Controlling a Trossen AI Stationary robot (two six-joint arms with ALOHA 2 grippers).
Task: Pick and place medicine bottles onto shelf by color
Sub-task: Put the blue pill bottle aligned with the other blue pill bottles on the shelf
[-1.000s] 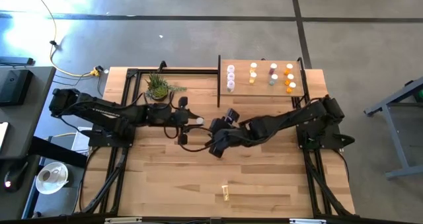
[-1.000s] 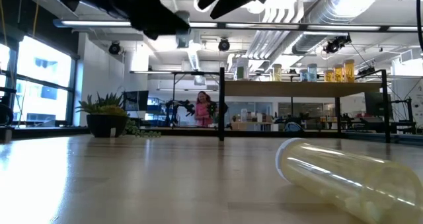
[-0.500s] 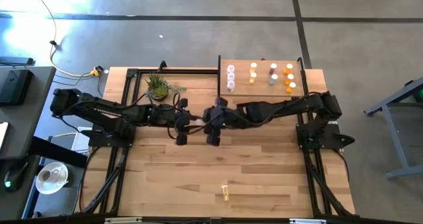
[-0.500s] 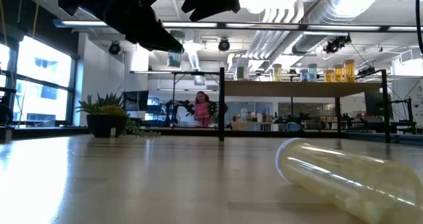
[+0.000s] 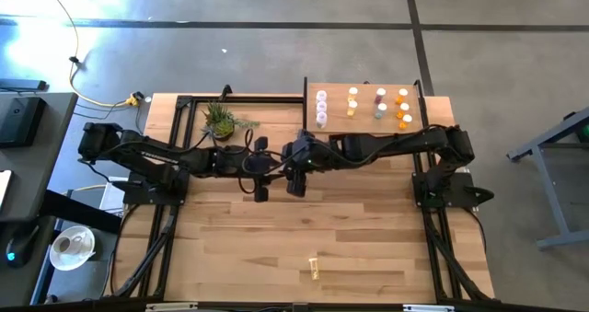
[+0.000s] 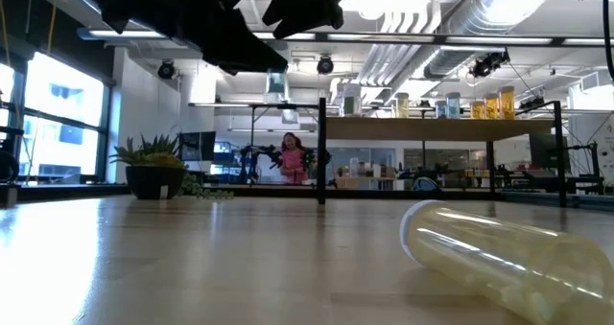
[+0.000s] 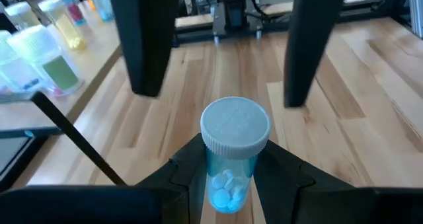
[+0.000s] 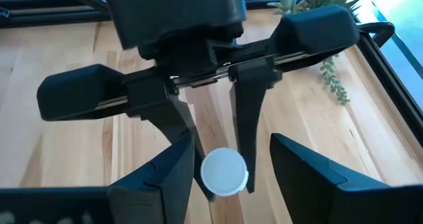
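Note:
My left gripper is shut on a pale blue medicine bottle with a white cap, held above the middle of the table; the bottle also shows in the low view. My right gripper is open and faces it from the table's right. Its two fingers stand on either side of the bottle, apart from it. The shelf at the far right carries several upright bottles. A yellow bottle lies on its side near the table's near edge. My left gripper pinches the blue bottle's body, below the white cap, between its two fingers. The fingers come level from the table's left. The bottle stands upright in the hold, cap up, lifted clear of the table.
A small potted plant stands at the far side, left of the shelf's black frame. The lying yellow bottle fills the low view's near right. Bare planks lie between the arms and the near edge.
My right gripper has gone toward the table's far and left side, up to the left gripper, and now stands open around the blue bottle. My left gripper has kept the bottle almost in place, still lifted and upright.

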